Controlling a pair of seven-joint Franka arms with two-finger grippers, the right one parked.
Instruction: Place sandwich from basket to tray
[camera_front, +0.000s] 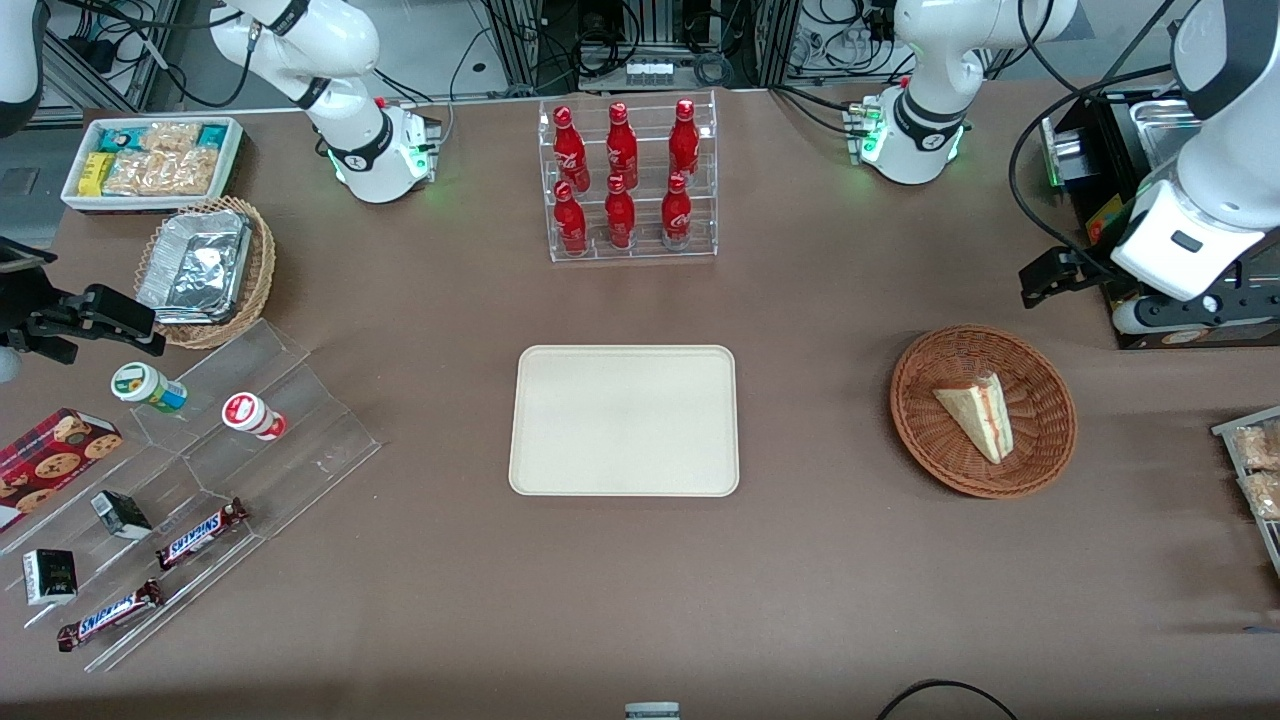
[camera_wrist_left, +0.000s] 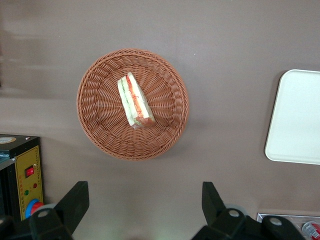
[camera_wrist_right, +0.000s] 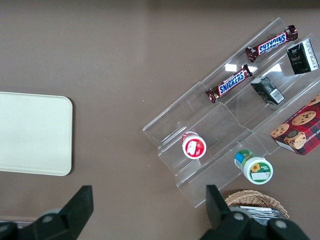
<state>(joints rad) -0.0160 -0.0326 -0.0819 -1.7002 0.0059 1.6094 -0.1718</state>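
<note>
Nothing moved yet: pale triangular sandwich (camera_wrist_left: 135, 100) lying in reddish-brown wicker basket (camera_wrist_left: 97, 127), three o'clock of bare cream tray (camera_front: 624, 480); black gripper (camera_wrist_left: 145, 206) above, jaws open, empty.

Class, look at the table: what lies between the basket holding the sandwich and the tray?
Only bare brown table separates basket and tray, seen in the front view. The open pincer hovers above.

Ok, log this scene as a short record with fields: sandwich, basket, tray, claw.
sandwich: wedge lying in the basket, filling edge showing
basket: round brown wicker, toward the working arm's end of the table
tray: cream rectangle, nothing on it, beside the basket
claw: open, holding nothing, hanging above the table near the basket, not touching it
</note>
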